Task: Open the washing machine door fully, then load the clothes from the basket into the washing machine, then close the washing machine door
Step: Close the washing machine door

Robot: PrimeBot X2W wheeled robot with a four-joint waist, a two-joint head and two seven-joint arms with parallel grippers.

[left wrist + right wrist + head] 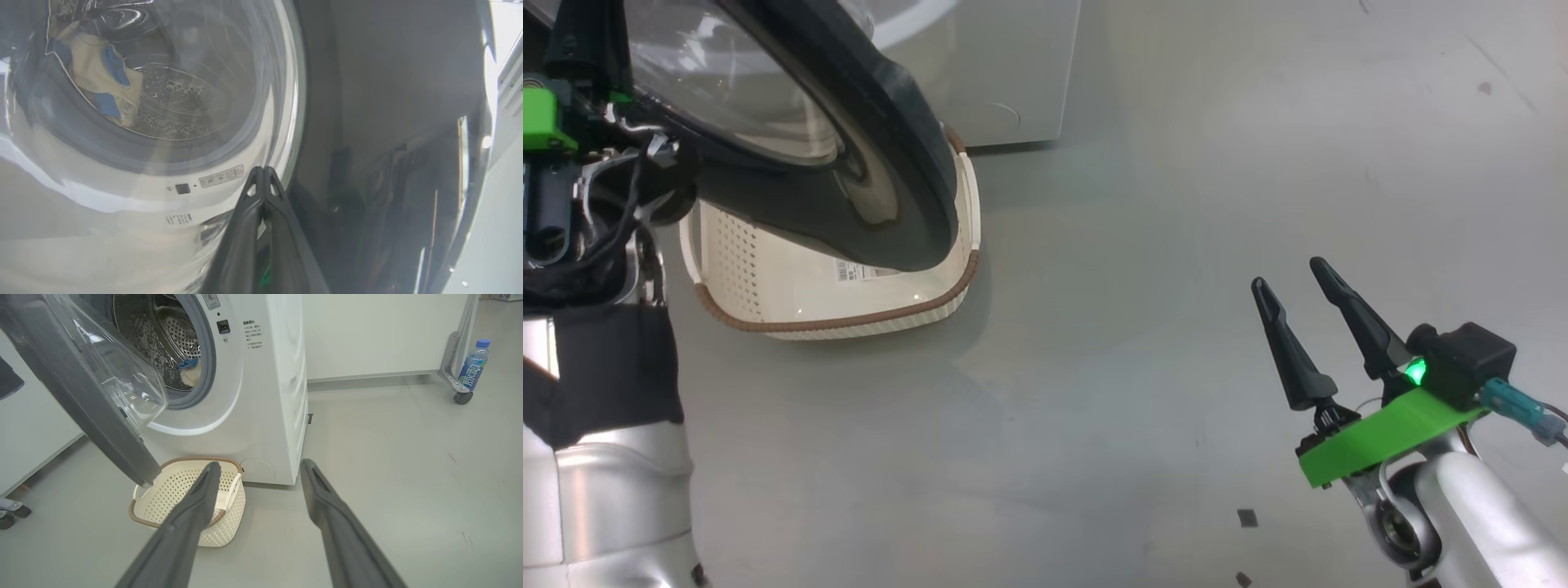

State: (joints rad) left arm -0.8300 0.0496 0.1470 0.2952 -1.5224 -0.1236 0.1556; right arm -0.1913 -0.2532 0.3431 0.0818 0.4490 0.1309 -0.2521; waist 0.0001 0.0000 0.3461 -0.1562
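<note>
The washing machine (265, 396) stands with its door (81, 388) swung partway open, black rim and glass bowl hanging over the basket (849, 302). The basket holds no garments; its label sticker shows on the base. Cream-yellow clothes (98, 77) with blue trim lie in the steel drum, seen through the glass, and also show as clothes (190, 373) past the grey gasket. My left gripper (264, 168) is shut, tips together against the door's outer face near where glass meets rim. My right gripper (1286, 273) hangs open and holds nothing above the floor, right of the basket.
A blue-capped bottle (474, 365) stands beside a metal frame leg with a caster (461, 396) at the far right. Another caster (8, 516) sits at the left by a white panel. Small dark scraps (1246, 517) lie on the grey floor.
</note>
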